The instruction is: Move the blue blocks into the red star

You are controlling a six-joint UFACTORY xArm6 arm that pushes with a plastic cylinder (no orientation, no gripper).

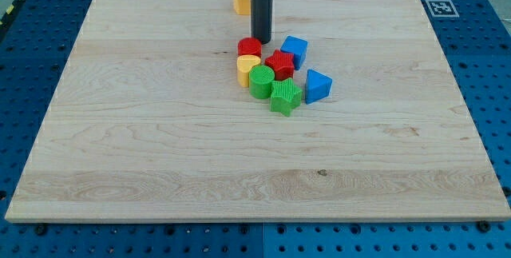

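My tip [261, 40], plain rod with no claw, sits just behind red cylinder [249, 48]; blue cube [295, 51] touches red star [279, 65], blue triangle [318, 86] near, likely next push.

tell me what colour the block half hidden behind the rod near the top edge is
Yellow-orange: the block sits behind the rod, in the camera view.

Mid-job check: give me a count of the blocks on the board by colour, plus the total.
Blue: 2, blue cube and blue triangular block
Red: 2, red round block and red star
Yellow: 2, yellow block by the rod and yellow block in the cluster
Green: 2, green round block and green star
Total: 8

My tip sits just behind the red round block.
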